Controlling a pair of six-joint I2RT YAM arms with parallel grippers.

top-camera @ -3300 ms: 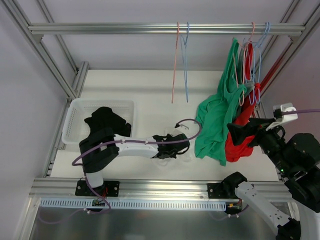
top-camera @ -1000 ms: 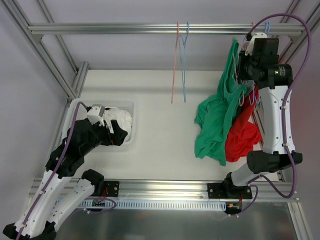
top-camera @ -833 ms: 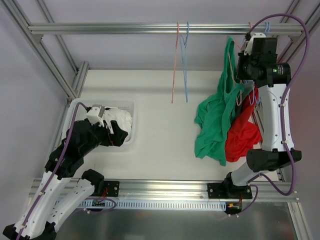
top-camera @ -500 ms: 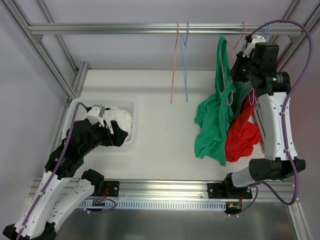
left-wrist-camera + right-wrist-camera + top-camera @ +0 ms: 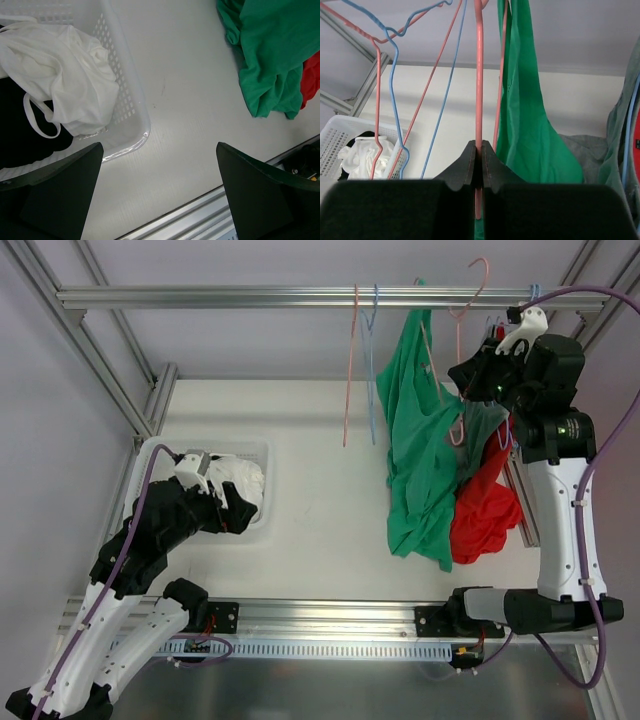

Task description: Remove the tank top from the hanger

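Observation:
A green tank top (image 5: 418, 440) hangs on a pink hanger (image 5: 462, 310) that is lifted off the top rail (image 5: 200, 297). Its lower part lies bunched on the table. My right gripper (image 5: 470, 375) is shut on the pink hanger's wire (image 5: 478, 100), with the green tank top (image 5: 525, 120) just to the right of the fingers in the right wrist view. My left gripper (image 5: 235, 515) is open and empty at the white basket's (image 5: 150, 455) near right corner. In the left wrist view the green tank top (image 5: 270, 55) lies at the upper right.
The white basket (image 5: 127, 95) holds white cloth (image 5: 65, 75) and black cloth. A pink and a blue empty hanger (image 5: 362, 360) hang from the rail's middle. A red garment (image 5: 485, 515) and more hangers hang at the right. Frame posts run along both sides.
My right gripper has lifted the pink hanger off the rail and carried it left and up, the green tank top swinging left with it. The left arm has stayed still by the basket.

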